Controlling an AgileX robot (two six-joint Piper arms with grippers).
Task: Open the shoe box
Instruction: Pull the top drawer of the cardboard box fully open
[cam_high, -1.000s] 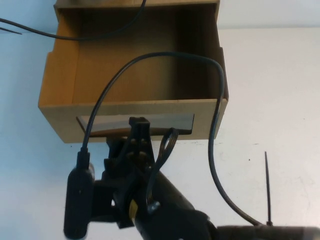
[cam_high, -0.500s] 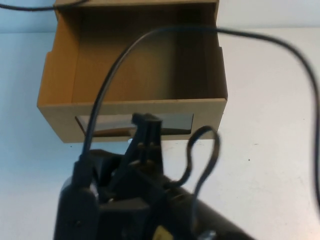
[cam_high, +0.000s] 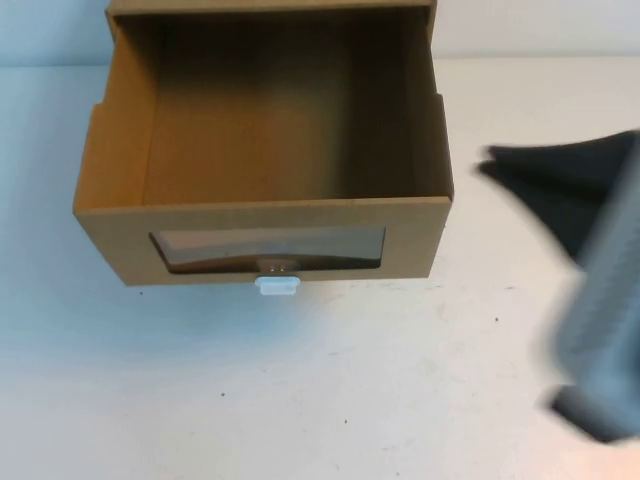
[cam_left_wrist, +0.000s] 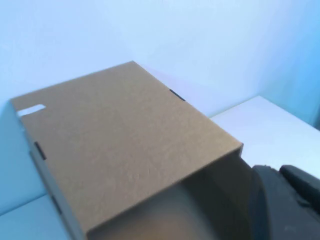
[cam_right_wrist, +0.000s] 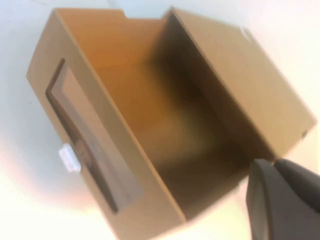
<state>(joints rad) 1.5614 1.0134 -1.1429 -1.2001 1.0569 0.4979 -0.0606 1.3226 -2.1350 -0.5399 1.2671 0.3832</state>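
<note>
Now closed and empty, the right end effector (cam_high: 520, 175) has swung away to the right of the shoe box (cam_high: 120, 250), whose drawer (cam_high: 270, 120) stands pulled out on the surface (cam_high: 330, 400), white tab (cam_high: 277, 286) released; we judge it opened. The left end effector (cam_left_wrist: 285, 200) sits near the box; we cannot tell its state.

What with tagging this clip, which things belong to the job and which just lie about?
Job: box, pulled open; its white tab; right pincer, shut, right of box.
Idle: table; left pincer, by the box's cover.
</note>
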